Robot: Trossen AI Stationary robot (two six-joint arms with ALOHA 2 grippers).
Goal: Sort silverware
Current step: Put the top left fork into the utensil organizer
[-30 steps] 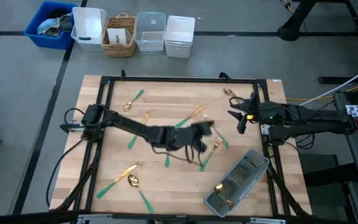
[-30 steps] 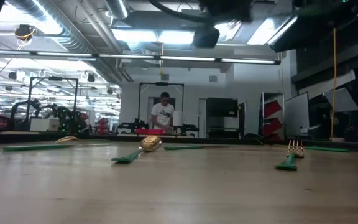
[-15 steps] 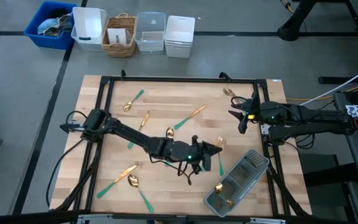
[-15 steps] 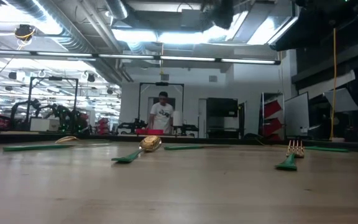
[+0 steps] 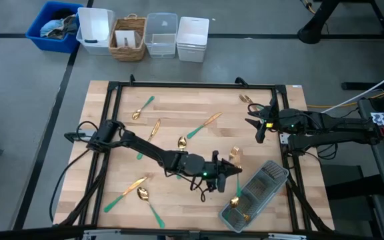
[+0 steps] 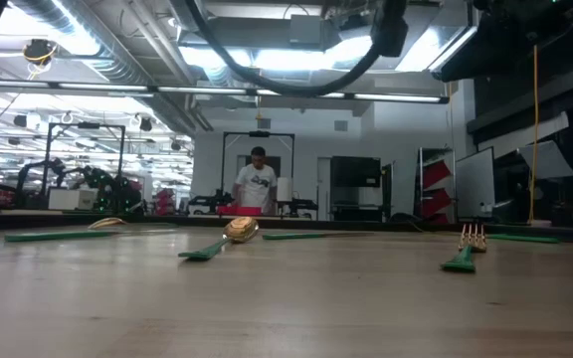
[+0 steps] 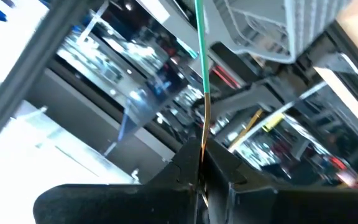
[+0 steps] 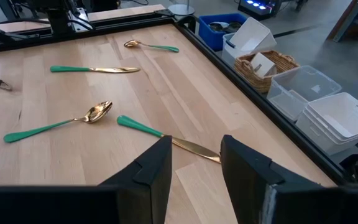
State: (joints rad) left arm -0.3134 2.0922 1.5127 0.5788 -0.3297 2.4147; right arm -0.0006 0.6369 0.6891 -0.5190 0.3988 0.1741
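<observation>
Gold-headed, teal-handled silverware lies scattered flat on the wooden table: spoons, knives (image 5: 205,123) (image 5: 133,184), and forks. My left gripper (image 5: 229,175) hangs above the table's near right part, beside the clear plastic tray (image 5: 272,175). It is shut on one teal-handled piece (image 5: 237,188) that points toward the tray. My right gripper (image 5: 259,124) waits open over the table's right edge. In its wrist view (image 8: 194,165) a knife (image 8: 160,135) lies on the table below it. My left gripper pinches the piece between its two fingers (image 7: 188,171) at the gold end (image 7: 204,127). The teal handle (image 7: 199,37) sticks straight out past the fingertips toward the tray (image 7: 278,28). The piece is lifted clear of the table.
The tray sits slanted at the near right corner with a gold piece (image 5: 234,201) in it. A black frame (image 5: 192,85) runs around the table. Bins and a basket (image 5: 129,37) stand on the floor beyond the far edge. A person (image 6: 257,184) stands far off in the room.
My left gripper has moved from the table's middle toward the near right corner, up to the tray, carrying the teal-handled piece with it. My right arm has kept still.
</observation>
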